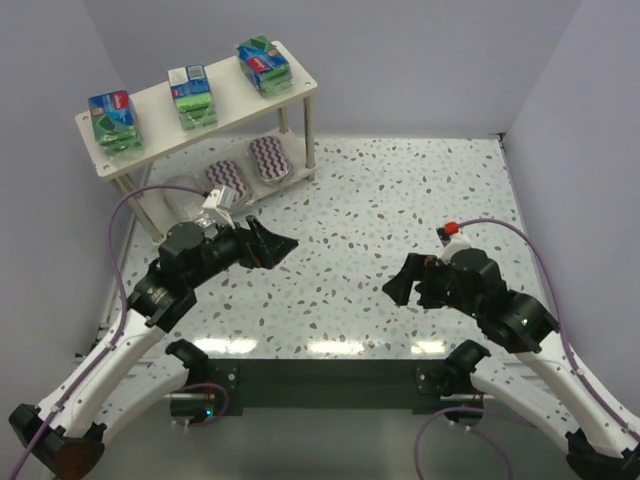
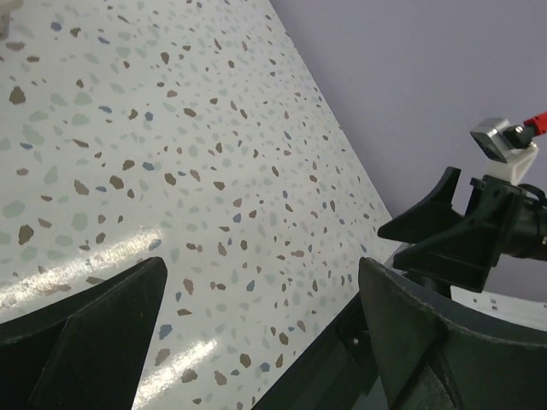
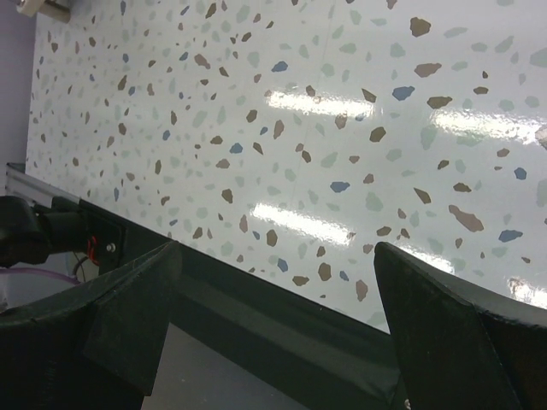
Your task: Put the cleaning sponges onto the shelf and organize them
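Top external shows green-and-blue packs [image 1: 195, 97] with unreadable labels; left tool [image 1: 270, 245] and right tool [image 1: 402, 280] gape

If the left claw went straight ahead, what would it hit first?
Probably the speckled table, which fills the gap ahead of the left gripper. The right gripper faces it slightly off that line, though depth is unclear.

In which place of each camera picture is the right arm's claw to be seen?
Top external: right claw, right of centre in the lower half, open, pointing left.
Left wrist: right claw, at the right edge, about mid-height.
Right wrist: right claw, its own two fingers fill the bottom corners, nothing between them.
Shared landmark: the speckled tabletop, seen in all three views.
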`<state>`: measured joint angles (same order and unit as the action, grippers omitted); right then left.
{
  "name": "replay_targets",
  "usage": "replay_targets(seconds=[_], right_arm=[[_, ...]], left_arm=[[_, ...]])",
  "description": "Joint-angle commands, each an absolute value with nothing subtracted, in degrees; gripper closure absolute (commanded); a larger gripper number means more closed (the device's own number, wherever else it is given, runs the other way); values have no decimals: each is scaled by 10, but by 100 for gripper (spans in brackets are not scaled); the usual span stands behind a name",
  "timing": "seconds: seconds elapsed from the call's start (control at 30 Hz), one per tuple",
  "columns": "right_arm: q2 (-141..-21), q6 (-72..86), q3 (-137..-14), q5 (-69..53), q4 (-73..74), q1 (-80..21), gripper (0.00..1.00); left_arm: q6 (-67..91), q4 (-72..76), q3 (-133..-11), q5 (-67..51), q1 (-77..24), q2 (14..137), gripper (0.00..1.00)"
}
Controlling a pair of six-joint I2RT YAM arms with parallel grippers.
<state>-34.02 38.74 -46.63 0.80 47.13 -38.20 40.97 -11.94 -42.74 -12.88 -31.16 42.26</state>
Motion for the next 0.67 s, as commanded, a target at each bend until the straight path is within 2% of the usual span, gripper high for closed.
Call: replay_targets(seconds=[0.0, 0.63], right_arm=[[-330, 397, -483, 29, 461, -381, 2], [-289, 397, -489, 79, 468, -381, 2]], left_arm=[[324, -183, -503, -175, -313, 398, 0], [231, -321, -618, -121, -313, 350, 0]])
